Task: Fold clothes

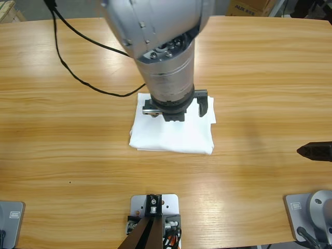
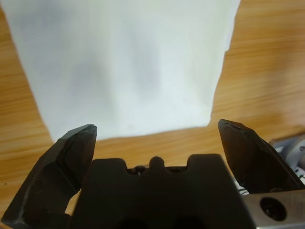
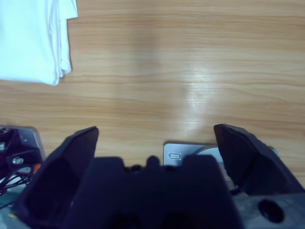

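Note:
The clothes are one white T-shirt (image 1: 174, 132), folded into a compact rectangle in the middle of the wooden table (image 1: 62, 155). My left arm comes down from the top centre, and my left gripper (image 1: 176, 111) hovers over the shirt's far half. In the left wrist view the shirt (image 2: 128, 62) fills the area ahead of my left gripper (image 2: 157, 129), which is open with nothing between its jaws. My right gripper (image 1: 313, 151) hovers at the right edge, well apart from the shirt. It is open (image 3: 156, 130) over bare wood, with the shirt (image 3: 28, 38) at the upper left.
A black cable (image 1: 78, 78) hangs from my left arm above the table's far left part. A cardboard box (image 1: 249, 8) stands beyond the table's far edge at the right. Bare wood lies all around the shirt.

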{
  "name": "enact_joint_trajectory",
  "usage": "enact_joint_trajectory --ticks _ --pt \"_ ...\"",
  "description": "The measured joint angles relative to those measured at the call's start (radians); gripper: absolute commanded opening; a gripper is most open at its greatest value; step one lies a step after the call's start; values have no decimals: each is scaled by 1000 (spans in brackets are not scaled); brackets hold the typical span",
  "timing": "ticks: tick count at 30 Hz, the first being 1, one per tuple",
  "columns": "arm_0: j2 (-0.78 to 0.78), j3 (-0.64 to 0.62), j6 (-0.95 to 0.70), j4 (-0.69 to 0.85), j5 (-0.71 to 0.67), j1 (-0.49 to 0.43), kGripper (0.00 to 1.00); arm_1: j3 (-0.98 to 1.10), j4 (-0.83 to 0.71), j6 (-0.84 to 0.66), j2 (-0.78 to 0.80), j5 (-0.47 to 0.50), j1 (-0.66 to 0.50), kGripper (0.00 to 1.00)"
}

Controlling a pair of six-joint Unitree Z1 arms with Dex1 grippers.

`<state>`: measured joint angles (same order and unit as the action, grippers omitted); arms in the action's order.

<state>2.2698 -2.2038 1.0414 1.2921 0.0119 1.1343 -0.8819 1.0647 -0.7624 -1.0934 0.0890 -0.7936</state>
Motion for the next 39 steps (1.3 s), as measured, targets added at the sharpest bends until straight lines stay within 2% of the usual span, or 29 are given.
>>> enact_joint_trajectory --ticks 13,21,33,39 --pt "145 -37 36 1 10 0 1000 -2 23 0 4 -23 2 1000" --pt "213 -95 35 2 -30 -2 1000 -2 26 0 4 -38 2 1000" --pt "226 -109 42 17 -49 -12 1000 -1 26 0 6 -47 2 1000" --pt "230 -109 41 39 -55 -54 1000 0 26 0 13 -47 2 1000"
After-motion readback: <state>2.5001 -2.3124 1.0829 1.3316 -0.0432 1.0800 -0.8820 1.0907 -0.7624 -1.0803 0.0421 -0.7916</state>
